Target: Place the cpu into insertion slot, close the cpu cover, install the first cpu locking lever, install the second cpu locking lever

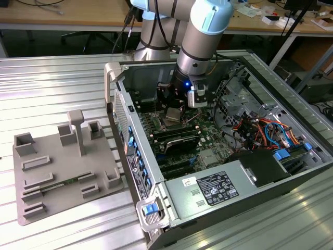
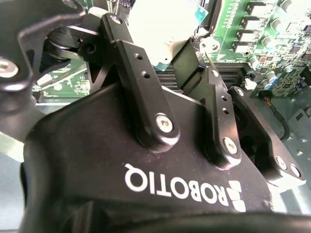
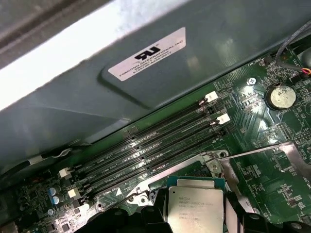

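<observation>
Inside the open computer case (image 1: 130,156), over the green circuit board (image 1: 216,140), I have the gripper (image 1: 175,110) reaching down from the arm (image 1: 200,36). Its two black fingers (image 2: 127,53) are closed in on the cpu (image 2: 163,26), one on each of two opposite edges. The chip is pinched between them, with its silvery-grey top showing and a greenish rim around it. In the first wrist view the cpu (image 3: 195,208) sits between the dark finger ends, just beside the silvery metal rim of the insertion slot (image 3: 215,159). I cannot tell from here whether the chip touches the socket or hangs above it. Alongside that rim run long black memory slots (image 3: 146,153) with white clips at their ends, and a round coin battery (image 3: 280,96) lies further off on the board. In the exterior view a grey power supply (image 1: 213,190) with a white label sits at the near end of the case, and coloured cables (image 1: 265,130) bunch toward the exterior view's right. Outside the case, at the exterior view's left, a grey fixture plate (image 1: 57,177) with raised blocks rests on the ribbed metal table (image 1: 52,83)
</observation>
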You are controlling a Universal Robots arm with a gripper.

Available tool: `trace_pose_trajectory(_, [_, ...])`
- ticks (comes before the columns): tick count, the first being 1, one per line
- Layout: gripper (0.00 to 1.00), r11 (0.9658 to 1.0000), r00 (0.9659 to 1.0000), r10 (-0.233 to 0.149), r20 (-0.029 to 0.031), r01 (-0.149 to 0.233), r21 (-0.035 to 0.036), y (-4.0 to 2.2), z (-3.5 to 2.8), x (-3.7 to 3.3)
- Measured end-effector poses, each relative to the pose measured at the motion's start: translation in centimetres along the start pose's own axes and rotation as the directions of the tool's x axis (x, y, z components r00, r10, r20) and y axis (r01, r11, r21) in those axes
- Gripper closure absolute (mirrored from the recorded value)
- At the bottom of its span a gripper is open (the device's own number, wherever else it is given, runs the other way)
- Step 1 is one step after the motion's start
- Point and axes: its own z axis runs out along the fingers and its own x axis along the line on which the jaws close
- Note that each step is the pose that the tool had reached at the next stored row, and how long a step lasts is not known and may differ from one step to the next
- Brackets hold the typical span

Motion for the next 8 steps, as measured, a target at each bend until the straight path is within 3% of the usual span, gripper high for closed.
trace_pose_trajectory(8, [0.45, 0.9999, 0.9999, 0.014, 0.0004, -0.014, -0.0002, 0.0, 0.0, 0.0])
